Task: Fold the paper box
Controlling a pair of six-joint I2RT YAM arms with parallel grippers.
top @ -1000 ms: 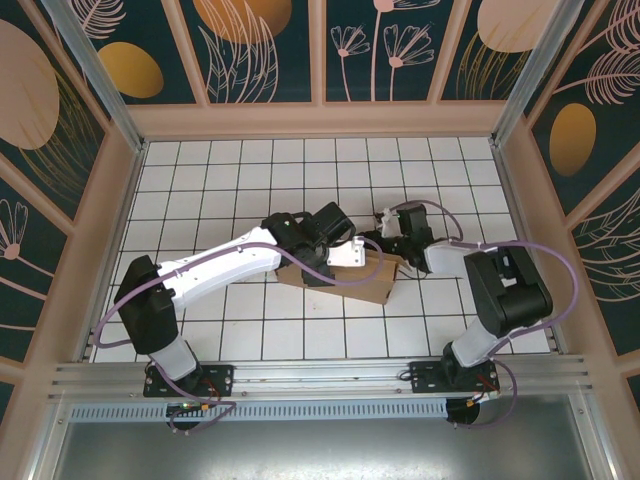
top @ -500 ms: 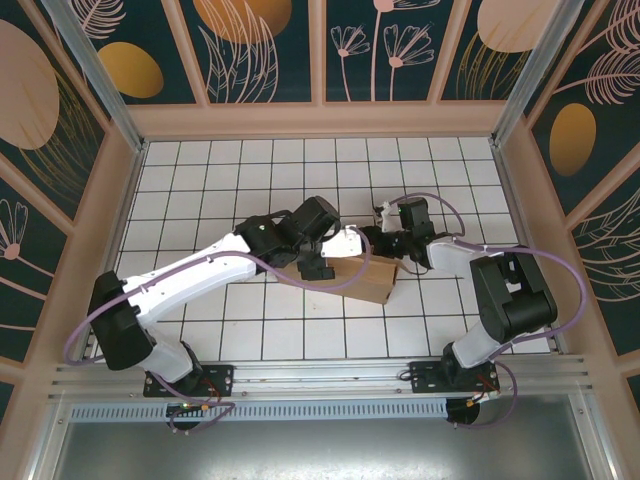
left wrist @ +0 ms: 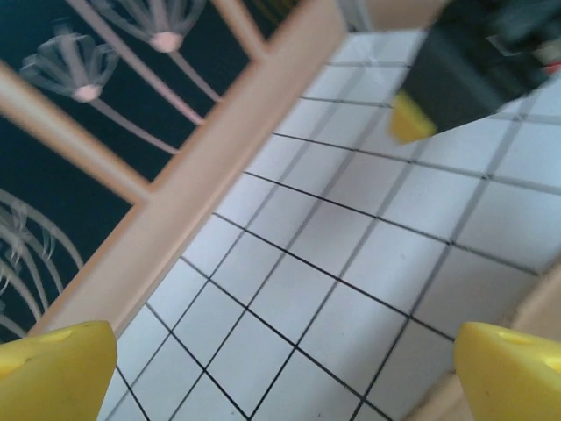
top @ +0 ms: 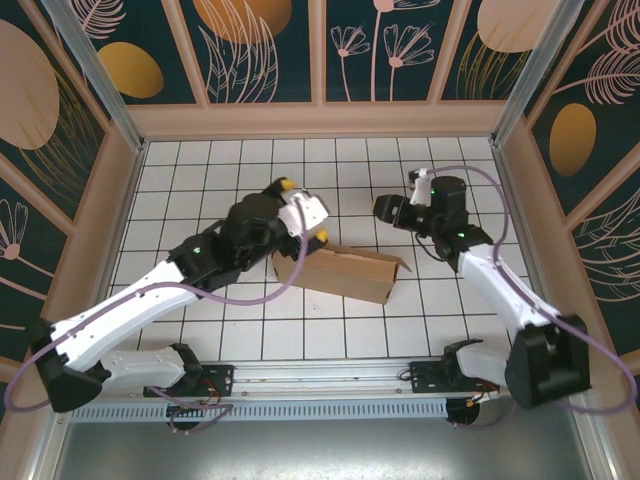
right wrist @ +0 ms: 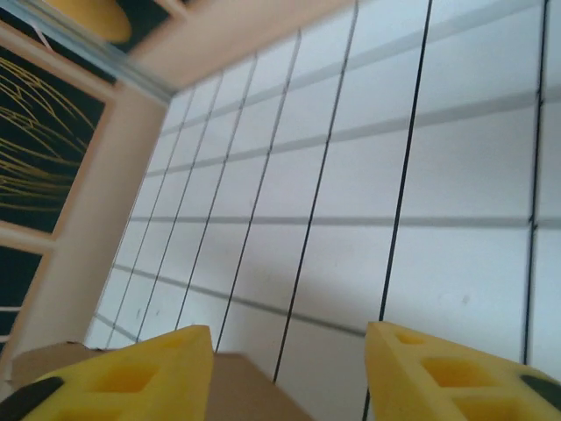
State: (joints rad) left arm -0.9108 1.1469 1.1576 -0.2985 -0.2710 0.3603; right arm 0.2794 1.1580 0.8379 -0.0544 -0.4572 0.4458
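1. The tiled table (top: 200, 180) is the biggest thing in view: white squares with dark lines, walled on three sides by patterned panels.
2. The left arm (top: 150, 300) reaches from its base at 7 o'clock up toward the middle. The right arm (top: 500, 290) climbs from 5 o'clock and bends in toward 1 o'clock.
3. The paper box (top: 345, 275) lies flat just toward 6 o'clock of the table's centre, long side slanting a little. It reads as a deep rectangular brown box with a flap still open at its right end, though I judge the main folds are made.
4. The left gripper (top: 303, 210) hovers at about 10 o'clock of the box, near its left end. Its yellow fingers are spread wide with nothing between them. The wrist view confirms this: left gripper (left wrist: 280, 377) bare, tiles showing through the gap.
5. The right gripper (top: 388, 209) hangs at about 1 o'clock of the box, apart from it. In its wrist view the claw (right wrist: 285, 377) is spread and empty, with the box's brown top (right wrist: 250, 390) low between the fingers.
6. Smallest: the flap at the box's right end still stands open. Pressing that end flush is likely what remains, though the top view is too coarse to be sure.
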